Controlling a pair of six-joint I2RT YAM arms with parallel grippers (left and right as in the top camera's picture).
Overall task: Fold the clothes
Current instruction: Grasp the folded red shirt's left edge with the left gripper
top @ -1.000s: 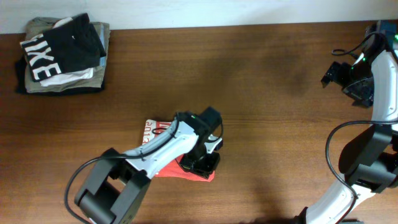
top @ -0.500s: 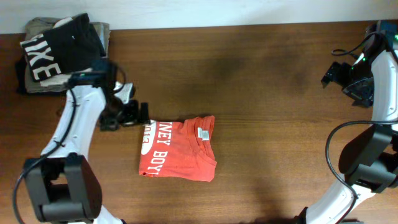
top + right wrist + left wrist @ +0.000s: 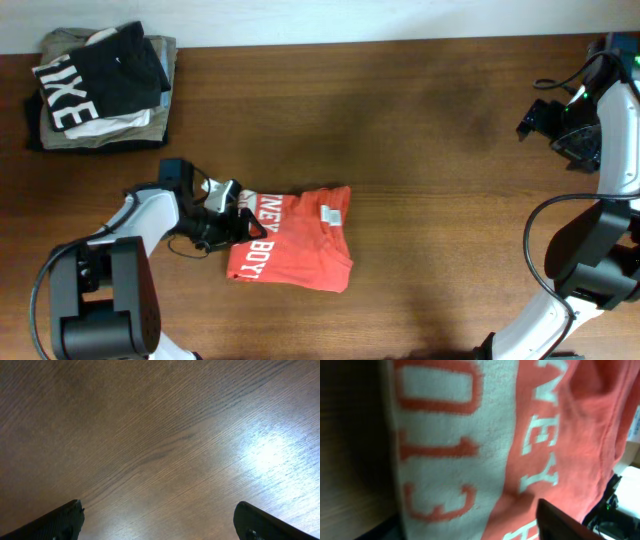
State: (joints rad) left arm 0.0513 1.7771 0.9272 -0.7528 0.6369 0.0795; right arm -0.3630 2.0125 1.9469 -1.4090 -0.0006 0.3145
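Red-orange T-shirt [image 3: 295, 245] lies folded into a compact packet on the wooden table [image 3: 420, 200], left of centre, its neck tag [image 3: 326, 214] facing up. The left gripper [image 3: 222, 212] sits at the packet's left edge, with the cloth straight ahead of it toward the table's middle. Its jaws are spread, not yet pinching the hem. The right gripper [image 3: 538, 115], jaws spread wide, hangs over bare wood well apart, so the left arm is plainly nearer.

I am holding the left arm [image 3: 150, 212] bent low, with the left gripper [image 3: 222, 210] slanting down; its jaws are spread. The right gripper [image 3: 160, 522] is hanging with fingers spread wide apart.
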